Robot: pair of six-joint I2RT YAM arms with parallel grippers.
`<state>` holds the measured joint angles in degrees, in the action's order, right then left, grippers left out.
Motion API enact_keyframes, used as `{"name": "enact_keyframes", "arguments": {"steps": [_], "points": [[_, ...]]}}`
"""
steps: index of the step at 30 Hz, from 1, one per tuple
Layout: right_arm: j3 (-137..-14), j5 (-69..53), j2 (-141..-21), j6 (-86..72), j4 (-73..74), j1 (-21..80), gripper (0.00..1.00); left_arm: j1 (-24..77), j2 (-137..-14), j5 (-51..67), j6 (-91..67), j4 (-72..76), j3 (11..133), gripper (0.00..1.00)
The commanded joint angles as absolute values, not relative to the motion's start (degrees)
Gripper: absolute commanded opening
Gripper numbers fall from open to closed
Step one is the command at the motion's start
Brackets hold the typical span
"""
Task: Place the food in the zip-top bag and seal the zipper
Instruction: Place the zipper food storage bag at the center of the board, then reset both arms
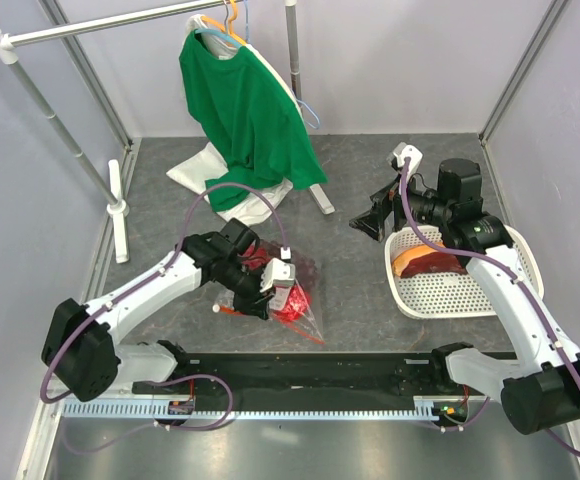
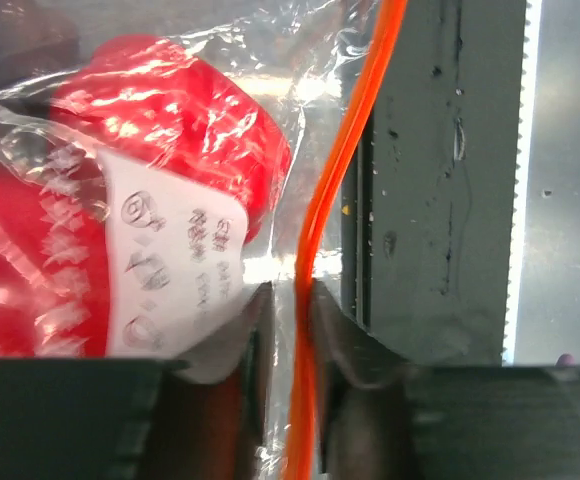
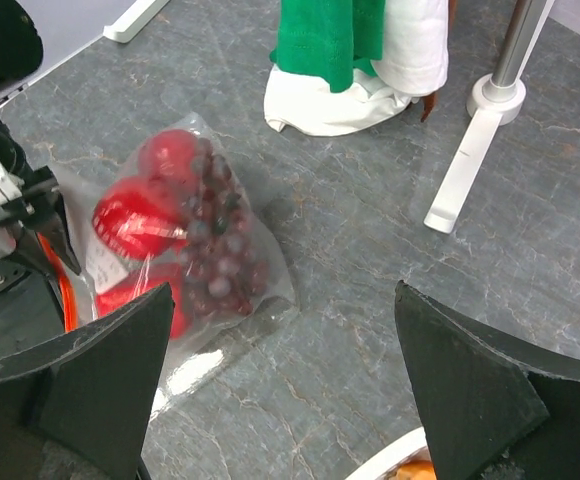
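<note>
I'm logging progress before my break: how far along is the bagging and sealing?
Done: red fruits and grapes sit inside the zip-top bag. In hand: the left gripper straddles the zipper; a firm pinch isn't clear. The right gripper hangs open, empty. Left: finishing the seal, which I cannot confirm; something orange-red lies in the white basket, maybe more food.

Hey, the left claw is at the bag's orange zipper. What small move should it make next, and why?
Probably slide the left claw along the zipper to finish sealing. The food already lies inside the bag, and the orange strip runs between the fingers. Whether it is closed along its whole length, I cannot tell.
</note>
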<state>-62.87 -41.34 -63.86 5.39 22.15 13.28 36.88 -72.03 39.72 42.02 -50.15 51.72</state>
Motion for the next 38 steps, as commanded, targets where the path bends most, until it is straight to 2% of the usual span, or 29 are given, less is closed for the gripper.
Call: {"name": "enact_keyframes", "arguments": {"steps": [1,3,10,12,13,15,16,20,25,28,33,38], "points": [[-62.93,-41.57,-62.84,6.77,23.38,13.10,0.98,38.67,-71.11,42.53,37.89,-48.34,51.42,0.51],[-62.67,-41.22,-62.32,7.03,23.73,13.18,0.98,38.76,-67.95,42.37,35.70,-46.33,51.59,0.70],[-63.80,-37.80,-62.58,3.97,24.96,13.18,0.98,38.24,-64.60,32.19,22.18,-45.70,62.29,0.82],[-64.86,-36.48,-63.45,3.08,26.01,13.10,0.98,34.82,-63.81,32.78,19.61,-45.53,64.41,0.86],[-65.30,-36.04,-63.81,2.64,26.45,13.10,0.98,32.46,-63.29,35.13,17.08,-45.44,66.16,0.94],[-66.35,-35.16,-64.60,2.46,28.03,13.18,0.98,25.25,-63.11,34.81,14.25,-45.00,67.76,0.95],[-66.53,-34.72,-64.86,2.46,28.39,13.10,0.98,21.66,-63.45,32.46,12.06,-45.52,69.50,1.00],[-67.06,-31.82,-64.86,2.29,30.75,13.10,0.98,14.43,-62.06,28.39,8.09,-46.58,72.25,1.00],[-65.04,-21.58,-63.64,0.18,33.66,13.18,0.98,7.92,-56.79,25.06,8.78,-48.07,70.49,1.00],[-62.50,-15.84,-61.79,-2.37,34.45,12.92,0.98,5.99,-53.01,21.19,9.23,-49.57,67.77,1.00],[-57.84,-15.12,-54.94,-2.28,33.49,11.95,0.98,4.83,-46.86,13.56,9.05,-50.19,62.06,1.00],[-58.27,-13.45,-51.25,-2.20,34.89,10.72,0.98,4.66,-43.51,8.89,7.91,-48.96,60.21,1.00]]}}
